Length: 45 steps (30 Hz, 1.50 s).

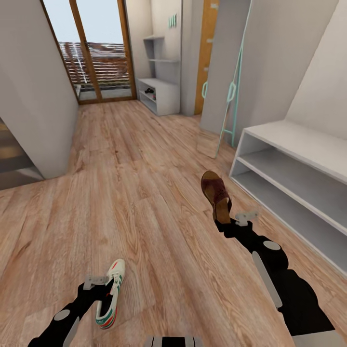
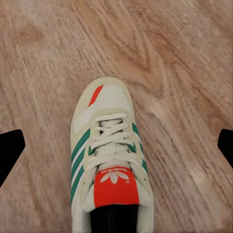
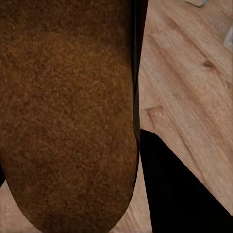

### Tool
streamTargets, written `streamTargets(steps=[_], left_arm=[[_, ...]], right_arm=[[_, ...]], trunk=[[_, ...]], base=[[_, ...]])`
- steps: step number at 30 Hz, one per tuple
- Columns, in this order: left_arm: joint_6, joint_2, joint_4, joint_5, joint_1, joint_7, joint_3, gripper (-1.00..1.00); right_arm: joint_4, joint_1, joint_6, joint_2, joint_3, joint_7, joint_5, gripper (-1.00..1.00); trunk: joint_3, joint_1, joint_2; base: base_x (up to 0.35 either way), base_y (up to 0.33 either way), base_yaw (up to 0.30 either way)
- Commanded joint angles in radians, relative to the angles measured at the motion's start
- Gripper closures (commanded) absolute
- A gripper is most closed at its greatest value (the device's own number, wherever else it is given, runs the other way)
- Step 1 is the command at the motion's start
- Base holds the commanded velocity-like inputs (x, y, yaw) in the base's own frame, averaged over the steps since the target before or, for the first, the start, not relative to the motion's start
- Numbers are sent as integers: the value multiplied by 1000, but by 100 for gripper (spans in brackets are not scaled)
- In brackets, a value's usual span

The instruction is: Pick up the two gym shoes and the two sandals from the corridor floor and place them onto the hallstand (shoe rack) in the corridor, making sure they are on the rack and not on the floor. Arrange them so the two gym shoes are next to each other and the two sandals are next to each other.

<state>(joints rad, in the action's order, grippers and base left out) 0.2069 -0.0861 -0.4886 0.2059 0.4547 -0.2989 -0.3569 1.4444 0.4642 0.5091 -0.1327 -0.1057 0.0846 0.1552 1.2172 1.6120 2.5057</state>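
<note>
One gym shoe (image 1: 111, 294) lies on the corridor floor (image 1: 144, 183) at the lower left, toe pointing away. My left gripper (image 1: 102, 288) hangs over it, open; in the left wrist view its fingertips (image 2: 10, 150) stand wide on either side of the gym shoe (image 2: 109, 155) without touching it. My right gripper (image 1: 235, 222) is shut on the heel of a brown sandal (image 1: 217, 193), held above the floor. The sandal's footbed (image 3: 68, 111) is close to the right wrist camera, with a black finger (image 3: 179, 194) beside it. The hallstand (image 1: 161, 94) stands far down the corridor.
A plain white two-bay bench (image 1: 299, 140) runs along the right wall, close to my right arm. A tall teal-framed mirror (image 1: 231, 91) leans beyond it. Glass doors (image 1: 96, 53) end the corridor. A grey wall (image 1: 33, 106) juts in at the left. Small dark things sit on the hallstand's shelf.
</note>
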Motion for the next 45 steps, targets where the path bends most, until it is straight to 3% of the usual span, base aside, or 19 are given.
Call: streamTargets(steps=[1,17,27,33,45], left_arm=[[5,1,1,10,1,-7,-8,-100],[6,2,-1,12,1,-3,-8,-100],[19,0,-7,11,-1,0,-11,-100],[88,1,-1,12,-4,0,-11,-100],[95,1,0,12,-4,-1,-10,-100]], right_arm=[[-2,1,5,-1,0,-3,11,100],[-13,1,5,-2,1,-3,11,100],[-13,1,5,-1,1,-4,11,100],[-14,1,5,-2,2,-3,9,100],[-16,1,6,-5,3,-3,7,100]], trunk=[[5,0,1],[68,7,4],[120,12,7],[153,15,8],[219,20,11]], base=[[0,0,0],[0,0,0],[0,0,0],[0,0,0],[0,0,0]])
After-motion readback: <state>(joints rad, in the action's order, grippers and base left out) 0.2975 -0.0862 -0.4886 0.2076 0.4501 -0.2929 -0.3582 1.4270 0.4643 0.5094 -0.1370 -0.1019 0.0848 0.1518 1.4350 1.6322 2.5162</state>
